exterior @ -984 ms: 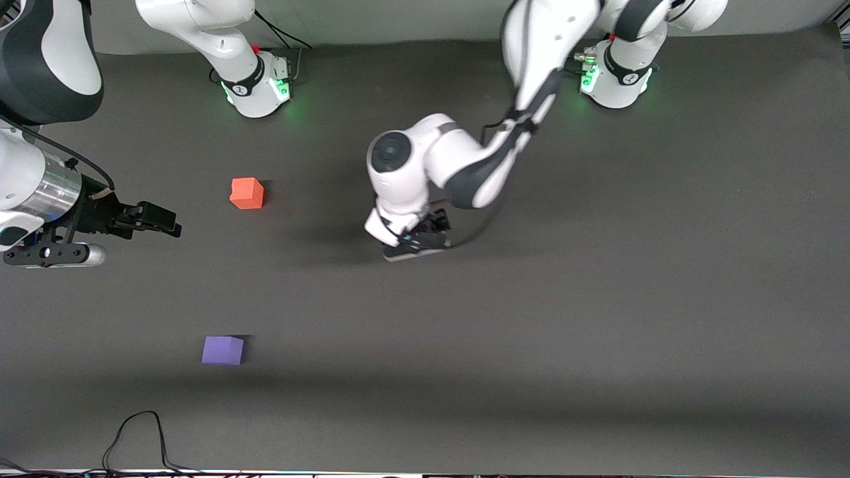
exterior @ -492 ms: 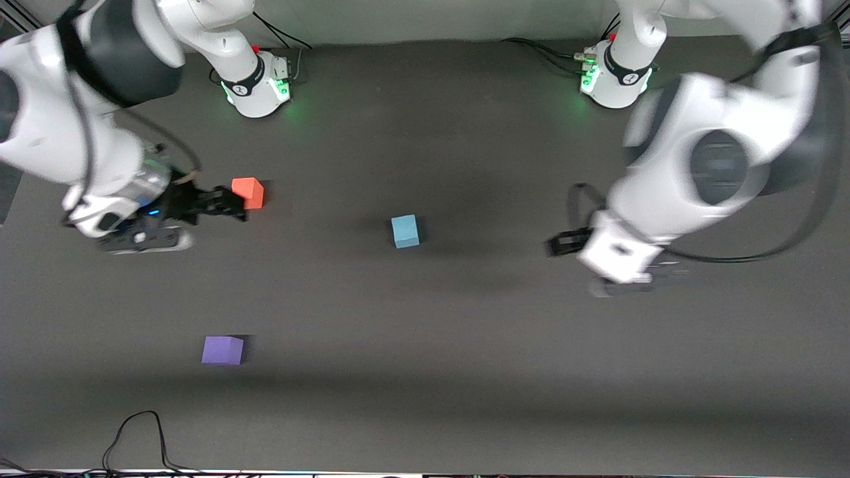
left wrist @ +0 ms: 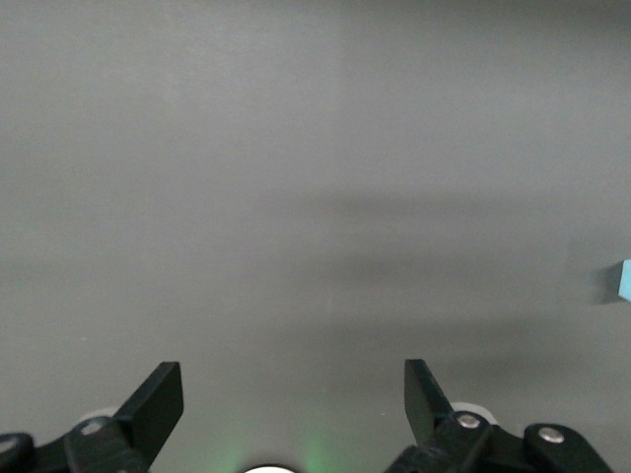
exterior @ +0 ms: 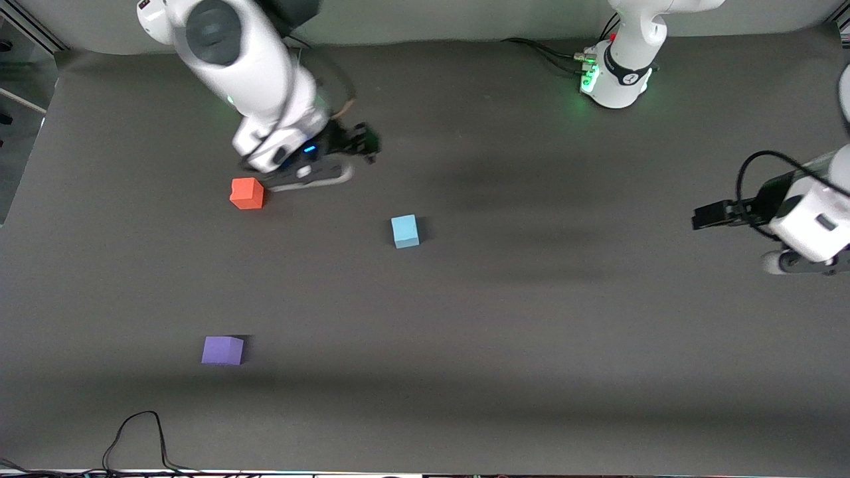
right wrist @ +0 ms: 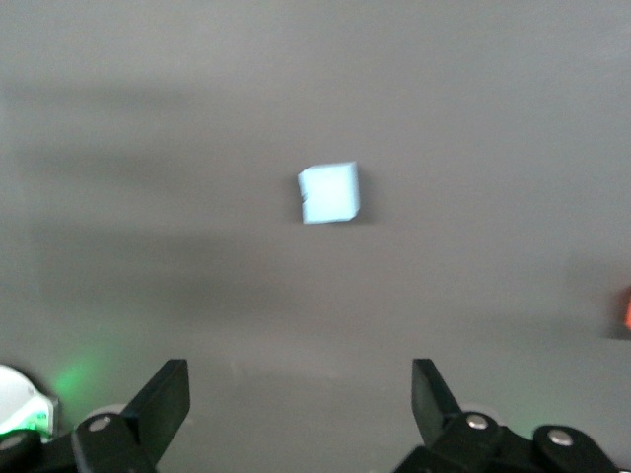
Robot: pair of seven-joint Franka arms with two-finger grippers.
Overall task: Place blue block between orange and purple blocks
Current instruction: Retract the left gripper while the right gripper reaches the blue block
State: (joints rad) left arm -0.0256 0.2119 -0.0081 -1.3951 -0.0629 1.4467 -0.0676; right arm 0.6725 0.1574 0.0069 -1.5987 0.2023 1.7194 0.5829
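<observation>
The blue block (exterior: 405,231) sits alone mid-table; it shows in the right wrist view (right wrist: 329,192) and as a sliver at the edge of the left wrist view (left wrist: 625,278). The orange block (exterior: 247,193) lies toward the right arm's end. Nearer the front camera at that same end is the purple block (exterior: 222,350). My right gripper (exterior: 366,143) hangs open and empty over bare mat between the orange and blue blocks (right wrist: 296,379). My left gripper (exterior: 698,219) is open and empty over bare mat at the left arm's end (left wrist: 293,382).
A dark mat (exterior: 531,345) covers the table. The left arm's base (exterior: 617,73) stands at the mat's edge by the robots. A black cable (exterior: 133,431) loops at the mat's edge nearest the front camera.
The left arm has swung off the blue block, uncovering it, out to its own end of the table. The right arm has swept from its end inward past the orange block.
</observation>
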